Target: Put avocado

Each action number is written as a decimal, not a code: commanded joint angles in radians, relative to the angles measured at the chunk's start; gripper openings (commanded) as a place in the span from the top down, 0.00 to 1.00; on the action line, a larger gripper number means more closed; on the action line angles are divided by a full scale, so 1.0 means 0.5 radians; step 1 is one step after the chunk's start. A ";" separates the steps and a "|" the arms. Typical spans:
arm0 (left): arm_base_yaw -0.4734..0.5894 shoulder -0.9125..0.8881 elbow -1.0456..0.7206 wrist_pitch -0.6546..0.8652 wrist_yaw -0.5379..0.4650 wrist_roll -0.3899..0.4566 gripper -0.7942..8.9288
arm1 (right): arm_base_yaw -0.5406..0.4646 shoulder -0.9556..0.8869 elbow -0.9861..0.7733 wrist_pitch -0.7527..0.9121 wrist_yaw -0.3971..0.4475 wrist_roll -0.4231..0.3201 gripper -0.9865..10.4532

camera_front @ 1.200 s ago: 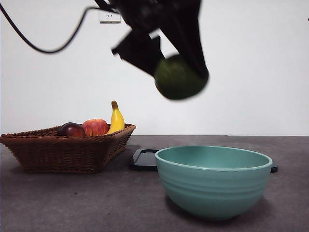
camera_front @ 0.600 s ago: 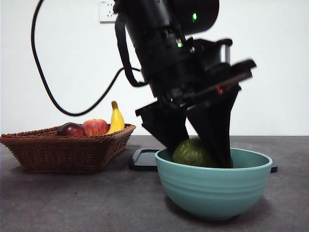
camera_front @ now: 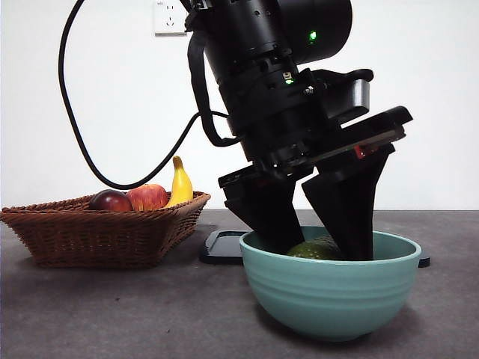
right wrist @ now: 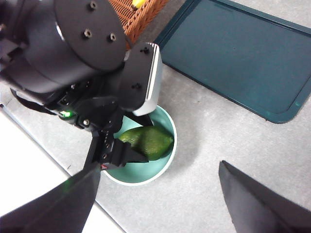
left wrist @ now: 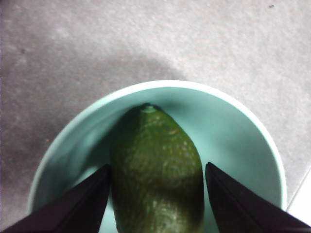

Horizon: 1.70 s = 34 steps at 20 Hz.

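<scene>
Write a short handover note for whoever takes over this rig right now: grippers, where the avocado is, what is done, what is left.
Left gripper: down inside the teal bowl, jaws parted on either side of the avocado; a gap shows at one jaw, so it looks released.
Right gripper: open, waiting high above the table, holding nothing.
Avocado: lying in the bowl.
Wicker basket holds the other fruit; a dark tray lies behind the bowl.
Done: avocado placed in the bowl.
Left: lift the left arm straight up and clear.

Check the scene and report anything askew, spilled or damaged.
Nothing stands out. The avocado lies whole in the bowl between the left gripper's open jaws. The basket sits level with its fruit inside, and the tray lies flat.
</scene>
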State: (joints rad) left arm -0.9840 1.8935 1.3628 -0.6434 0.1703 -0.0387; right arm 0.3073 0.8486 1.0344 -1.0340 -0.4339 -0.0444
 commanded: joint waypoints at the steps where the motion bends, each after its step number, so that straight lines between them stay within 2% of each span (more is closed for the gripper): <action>1: -0.040 0.052 0.036 0.018 -0.003 0.024 0.59 | 0.009 0.012 0.042 0.018 0.001 0.023 0.57; 7: -0.033 -0.055 0.069 0.007 -0.003 0.023 0.59 | 0.009 0.012 0.042 0.018 0.001 0.023 0.57; 12: 0.066 -0.338 0.079 -0.003 -0.005 0.006 0.59 | 0.009 0.012 0.042 0.018 0.001 0.023 0.57; 20: 0.533 -0.932 0.077 -0.190 -0.002 -0.010 0.60 | 0.009 0.012 0.042 0.017 0.001 0.023 0.57; 24: 0.742 -1.182 0.037 -0.357 0.000 0.057 0.60 | 0.009 0.014 0.042 0.018 0.002 0.023 0.57; 28: 0.883 -1.467 -0.292 -0.358 0.254 0.046 0.60 | 0.009 0.016 0.042 0.018 0.001 0.023 0.57; 31: 0.894 -1.701 -0.658 -0.357 0.481 0.029 0.60 | 0.009 0.038 0.042 0.017 -0.001 0.024 0.57; 34: 0.880 -1.850 -0.861 -0.375 0.683 0.008 0.60 | 0.009 0.086 0.042 0.015 -0.008 0.024 0.57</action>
State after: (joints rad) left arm -0.5362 0.9604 0.9192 -0.8486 0.5034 -0.0341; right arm 0.3073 0.8845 1.0344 -1.0344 -0.4355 -0.0444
